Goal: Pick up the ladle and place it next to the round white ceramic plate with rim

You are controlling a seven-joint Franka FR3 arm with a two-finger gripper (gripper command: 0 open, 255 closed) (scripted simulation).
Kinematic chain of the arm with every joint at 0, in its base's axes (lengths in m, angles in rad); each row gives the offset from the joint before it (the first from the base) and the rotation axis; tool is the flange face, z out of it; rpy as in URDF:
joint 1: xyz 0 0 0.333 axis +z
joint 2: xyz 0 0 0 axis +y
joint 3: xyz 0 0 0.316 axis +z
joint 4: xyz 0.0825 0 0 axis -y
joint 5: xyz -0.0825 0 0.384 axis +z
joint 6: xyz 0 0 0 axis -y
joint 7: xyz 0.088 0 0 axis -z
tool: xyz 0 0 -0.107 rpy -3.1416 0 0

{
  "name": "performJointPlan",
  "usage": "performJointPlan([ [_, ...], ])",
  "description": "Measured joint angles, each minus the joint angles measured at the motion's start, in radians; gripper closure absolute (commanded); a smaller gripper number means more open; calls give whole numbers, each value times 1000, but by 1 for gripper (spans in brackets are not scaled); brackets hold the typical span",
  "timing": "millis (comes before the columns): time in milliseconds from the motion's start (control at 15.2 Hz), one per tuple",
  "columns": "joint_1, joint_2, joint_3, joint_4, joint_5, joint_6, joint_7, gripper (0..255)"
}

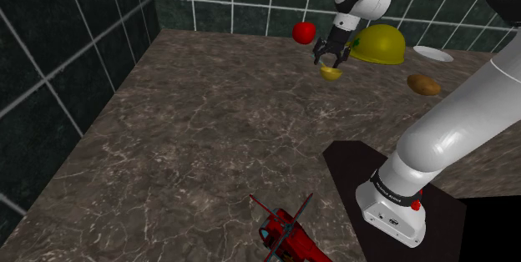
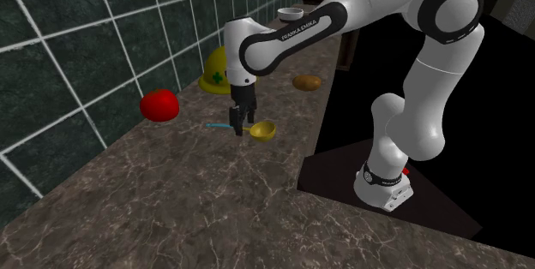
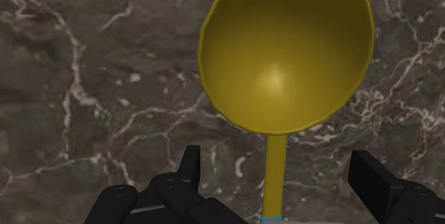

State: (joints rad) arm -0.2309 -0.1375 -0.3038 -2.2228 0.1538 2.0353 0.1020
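- The tool (image 3: 277, 164) points down at the worktop (image 1: 209, 135) with its fingers (image 3: 188, 167) set wide apart, clasping nothing.
- The ladle (image 3: 285, 51) lies flat on the dark marbled worktop, bowl facing up, directly under the tool.
- In the wrist view its thin yellow handle runs between the two fingers with a clear gap on each side, touching neither. A blue part begins at the picture's edge.
- In the second exterior view the fingertips come down over the handle where yellow meets blue, and the bowl lies just beside them toward that view's right.
- A red tomato (image 1: 303, 32) sits near the tiled back wall, a little to the shoulder view's left of the tool.
- A yellow helmet (image 1: 377, 45) stands close behind the tool on that view's right.
- A brown potato (image 1: 423, 84) lies further right, apart from the ladle.
- The white plate (image 1: 432, 52) rests beyond the potato, by the wall, well apart from the ladle.
- A red toy helicopter (image 1: 284, 234) sits far from the tool, at the shoulder view's bottom edge, beside the black stand (image 1: 346, 164).
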Motion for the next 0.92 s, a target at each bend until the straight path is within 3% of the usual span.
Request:
performJointPlan([
  [528,3,12,2,-23,7,34,-4,0],
  [594,3,12,2,-23,7,34,-4,255],
  [924,3,12,2,-21,7,34,-4,255],
])
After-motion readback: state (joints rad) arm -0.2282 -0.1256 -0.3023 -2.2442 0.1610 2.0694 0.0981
